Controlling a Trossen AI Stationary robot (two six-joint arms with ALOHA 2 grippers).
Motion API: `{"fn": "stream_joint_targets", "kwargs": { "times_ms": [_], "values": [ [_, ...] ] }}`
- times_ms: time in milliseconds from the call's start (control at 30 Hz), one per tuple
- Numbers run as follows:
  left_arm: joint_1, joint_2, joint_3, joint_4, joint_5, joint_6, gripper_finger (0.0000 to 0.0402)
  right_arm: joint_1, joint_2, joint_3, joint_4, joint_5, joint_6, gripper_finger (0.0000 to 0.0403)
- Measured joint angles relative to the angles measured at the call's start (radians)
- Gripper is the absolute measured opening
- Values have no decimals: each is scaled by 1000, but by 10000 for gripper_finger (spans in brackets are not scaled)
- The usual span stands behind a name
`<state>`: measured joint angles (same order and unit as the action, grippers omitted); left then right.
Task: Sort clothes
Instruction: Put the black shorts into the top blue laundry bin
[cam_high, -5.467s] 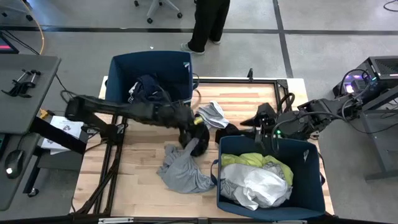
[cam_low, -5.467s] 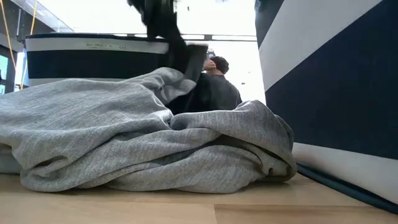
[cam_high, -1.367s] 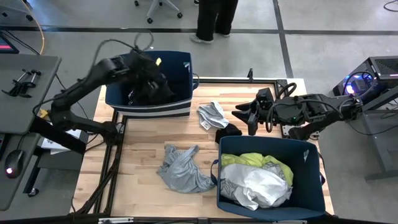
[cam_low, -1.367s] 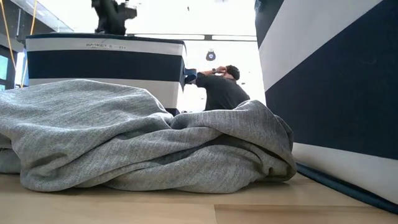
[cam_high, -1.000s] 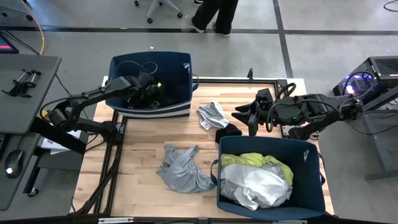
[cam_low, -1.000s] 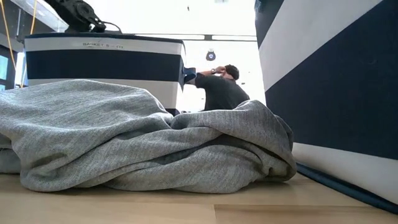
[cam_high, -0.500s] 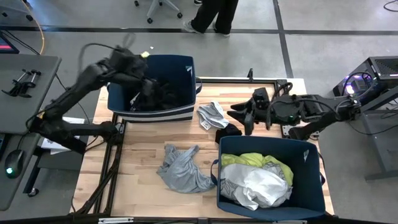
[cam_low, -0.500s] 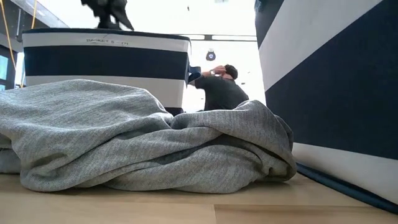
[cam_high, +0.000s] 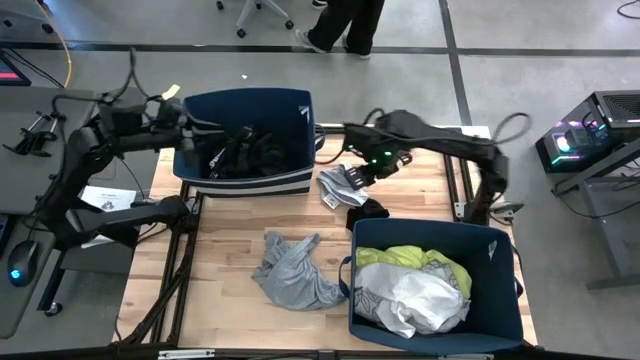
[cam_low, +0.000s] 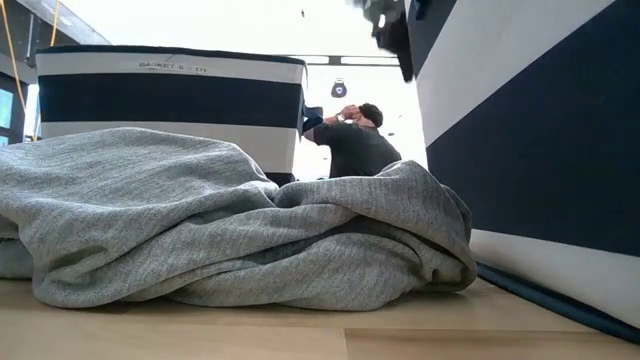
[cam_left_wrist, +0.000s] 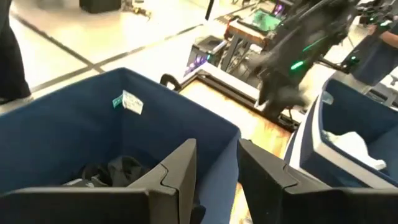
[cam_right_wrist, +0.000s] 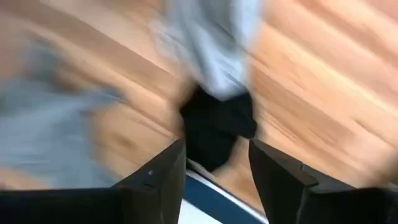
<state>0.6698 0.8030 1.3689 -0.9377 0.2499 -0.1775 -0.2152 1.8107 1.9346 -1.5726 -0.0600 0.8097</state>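
A grey garment (cam_high: 295, 275) lies crumpled on the table's near middle and fills the low view (cam_low: 230, 220). A white garment with grey print (cam_high: 340, 185) and a small black garment (cam_high: 368, 210) lie beside each other farther back. Dark clothes (cam_high: 250, 150) lie in the far-left navy bin (cam_high: 290, 100). Yellow and white clothes (cam_high: 410, 280) lie in the near-right bin (cam_high: 500, 300). My right gripper (cam_high: 362, 175) hangs open above the white and black garments; the black one (cam_right_wrist: 217, 124) shows between its fingers. My left gripper (cam_high: 200, 130) is open and empty at the left bin's left wall (cam_left_wrist: 216, 149).
The two bins stand as walls, one at the far left and one at the near right (cam_low: 530, 150). Bare wood shows between them around the grey garment. A person (cam_high: 345, 25) stands on the floor beyond the far edge. A desk (cam_high: 40, 130) stands left of the table.
My left gripper has come up out of the left bin and drawn back toward the table's left edge, empty. My right gripper has come down and swung toward the table's left, so it now hangs over the white and black garments. The clothes on the table have kept still.
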Motion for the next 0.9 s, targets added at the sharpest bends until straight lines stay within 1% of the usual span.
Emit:
{"fn": "stream_joint_targets", "kwargs": {
  "times_ms": [67, 167, 200, 300, 367, 500, 667, 800, 900],
  "values": [
    [-5, -18, 0, 0, 0, 8, 103, -23, 54, -33, 15, -41, -36, 179],
    [-5, -33, 0, -1, 3, 23, 103, -42, 118, -109, 111, -175, -70, 208],
    [-5, -37, 0, -1, 4, 24, 103, -46, 142, -128, 124, -196, -69, 219],
    [-5, -44, 0, -1, 7, 24, 103, -54, 214, -177, 92, -209, -36, 245],
    [-5, -45, 0, -1, 8, 28, 103, -55, 236, -201, 96, -209, -22, 251],
    [-5, -44, 0, -1, 8, 52, 103, -46, 278, -251, 148, -213, -15, 253],
    [-5, -43, 0, -1, 8, 58, 103, -46, 295, -331, 166, -277, 1, 242],
    [-5, -43, 0, -1, 8, 58, 103, -26, 299, -408, 218, -261, -2, 230],
    [-5, -43, 0, -1, 8, 59, 103, -4, 299, -458, 283, -232, -3, 203]
  ]
}}
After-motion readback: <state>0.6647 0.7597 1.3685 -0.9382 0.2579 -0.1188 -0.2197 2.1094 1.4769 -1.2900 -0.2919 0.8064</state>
